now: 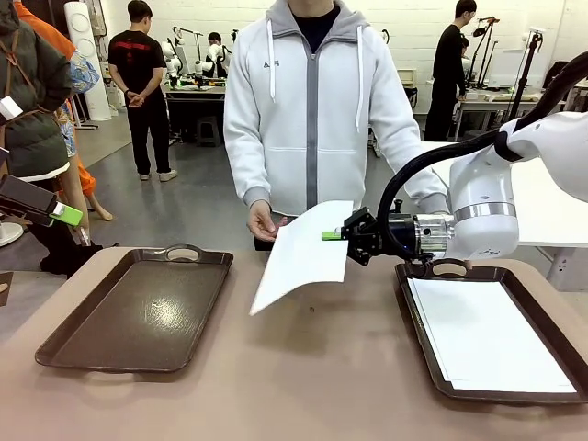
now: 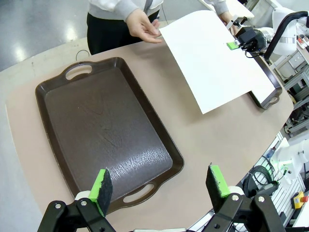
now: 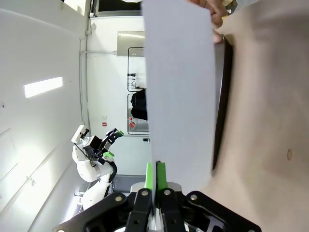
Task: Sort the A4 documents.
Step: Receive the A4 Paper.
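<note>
Paper sheet (image 1: 301,253) hangs mid-air over the tabletop (image 1: 303,367) between the two trays, pinched at one edge by the right gripper (image 1: 333,235), so it droops, light and floppy. Left gripper (image 2: 161,186) sits spread above the empty left tray (image 2: 104,128). Plenty of open room; I'd watch the tray rims.

arm (image 1: 482,197): white, silver ring, black cable — fingers (image 2: 101,186): black, green pads
</note>
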Controlling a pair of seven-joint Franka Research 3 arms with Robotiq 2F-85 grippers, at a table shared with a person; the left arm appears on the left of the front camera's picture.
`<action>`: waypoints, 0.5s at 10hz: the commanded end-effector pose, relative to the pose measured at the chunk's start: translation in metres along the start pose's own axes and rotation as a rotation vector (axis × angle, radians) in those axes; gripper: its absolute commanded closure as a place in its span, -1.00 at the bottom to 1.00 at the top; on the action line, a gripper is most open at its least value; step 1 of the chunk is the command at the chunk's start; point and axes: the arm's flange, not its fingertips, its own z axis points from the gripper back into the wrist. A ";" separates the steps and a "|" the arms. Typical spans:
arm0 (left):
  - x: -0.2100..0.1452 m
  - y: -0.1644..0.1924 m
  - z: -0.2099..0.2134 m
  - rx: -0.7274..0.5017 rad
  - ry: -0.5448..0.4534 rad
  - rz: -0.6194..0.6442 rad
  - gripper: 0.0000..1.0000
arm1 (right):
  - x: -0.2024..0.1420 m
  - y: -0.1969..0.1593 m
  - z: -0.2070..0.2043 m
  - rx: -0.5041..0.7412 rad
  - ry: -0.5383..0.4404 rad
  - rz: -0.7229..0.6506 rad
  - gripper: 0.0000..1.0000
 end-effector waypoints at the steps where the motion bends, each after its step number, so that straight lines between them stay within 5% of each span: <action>1: 0.000 0.001 0.000 -0.022 -0.006 -0.007 -1.00 | 0.000 -0.002 -0.003 -0.014 -0.019 -0.006 1.00; 5: 0.000 0.001 0.000 -0.022 -0.006 -0.007 -1.00 | 0.000 -0.002 -0.003 -0.014 -0.019 -0.006 1.00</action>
